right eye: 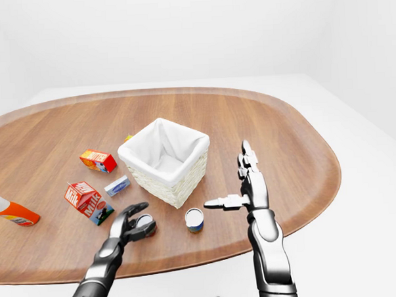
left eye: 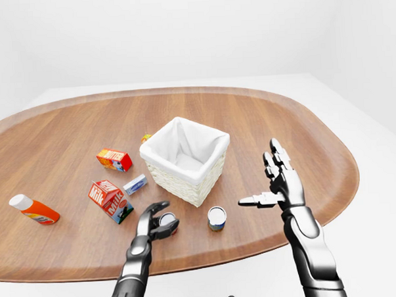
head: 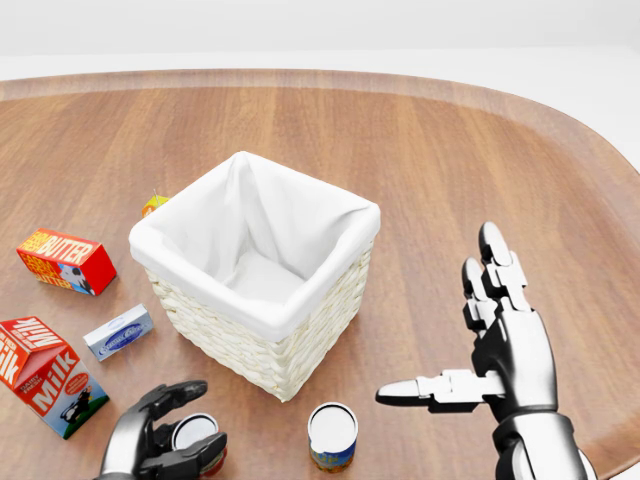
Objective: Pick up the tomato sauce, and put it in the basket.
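Observation:
The tomato sauce can [head: 190,432], red-labelled with a silver lid, stands upright on the wooden table at the bottom left of the head view. My left hand [head: 205,420] has its fingers curled about the can, one arching past its far side and the thumb across its near side. A sliver of table shows between finger and can. The wicker basket [head: 225,340] with a white liner stands just above and right of the can, with nothing visible inside. My right hand [head: 440,315] hovers open, palm inward, to the right of the basket.
A second can [head: 332,435] with a blue-yellow label stands below the basket. A milk carton [head: 40,375], a butter box [head: 65,260] and a small blue-white box [head: 118,332] lie at left. An orange bottle [left eye: 33,209] lies at far left.

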Available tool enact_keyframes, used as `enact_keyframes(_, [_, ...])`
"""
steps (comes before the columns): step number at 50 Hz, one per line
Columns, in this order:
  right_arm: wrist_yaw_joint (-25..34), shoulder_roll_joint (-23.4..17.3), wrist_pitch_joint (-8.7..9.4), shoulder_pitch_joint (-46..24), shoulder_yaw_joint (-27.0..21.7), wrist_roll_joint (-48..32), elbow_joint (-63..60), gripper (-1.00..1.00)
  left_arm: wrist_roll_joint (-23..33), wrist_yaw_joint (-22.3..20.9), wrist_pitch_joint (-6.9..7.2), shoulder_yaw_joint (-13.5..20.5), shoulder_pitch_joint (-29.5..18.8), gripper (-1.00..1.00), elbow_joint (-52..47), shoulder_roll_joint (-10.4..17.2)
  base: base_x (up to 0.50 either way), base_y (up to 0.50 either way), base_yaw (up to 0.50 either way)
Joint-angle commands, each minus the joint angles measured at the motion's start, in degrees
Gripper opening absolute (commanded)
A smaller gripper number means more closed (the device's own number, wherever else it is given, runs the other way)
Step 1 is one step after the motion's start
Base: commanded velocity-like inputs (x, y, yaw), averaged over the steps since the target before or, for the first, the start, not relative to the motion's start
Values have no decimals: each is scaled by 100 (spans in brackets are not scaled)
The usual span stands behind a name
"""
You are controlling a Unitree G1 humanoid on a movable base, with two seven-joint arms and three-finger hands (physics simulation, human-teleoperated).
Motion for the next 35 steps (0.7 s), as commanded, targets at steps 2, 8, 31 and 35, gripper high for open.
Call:
enact_keyframes(2, [-5,4,0,13,9,-5,-10,100,-83,-81,0,21,-88,-100,440,1,0,0,0])
enact_keyframes(8, [-10,15,0,33,27,-10,-48,100,-73,-63,0,11,-114,-100,508,8,0,0,0])
enact_keyframes(31, [-2,15,0,52,20,0,-112,100,-41,-104,0,-14,609,-95,-1520,-49,0,0,0])
enact_keyframes(35, [-2,10,0,48,7,7,-112,100,-48,-205,0,3,895,-99,-2293,-92,0,0,0])
